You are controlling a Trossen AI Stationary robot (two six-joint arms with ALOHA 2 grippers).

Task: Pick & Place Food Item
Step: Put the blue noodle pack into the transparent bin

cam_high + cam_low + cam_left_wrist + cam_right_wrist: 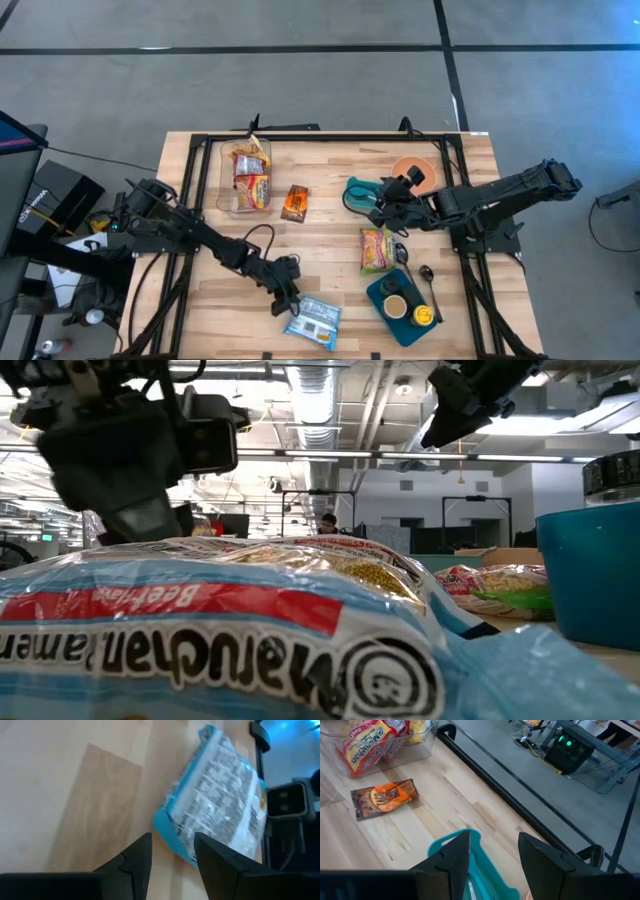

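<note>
While the left gripper hovers over the surface with its jaws parted and empty, we find the blue ramen packet lying flat just ahead of them. We see the right gripper above the teal bowl, jaws likewise apart, holding nothing.

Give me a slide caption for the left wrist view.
Left gripper, fingers open, hovers beside blue ramen packet.
</note>
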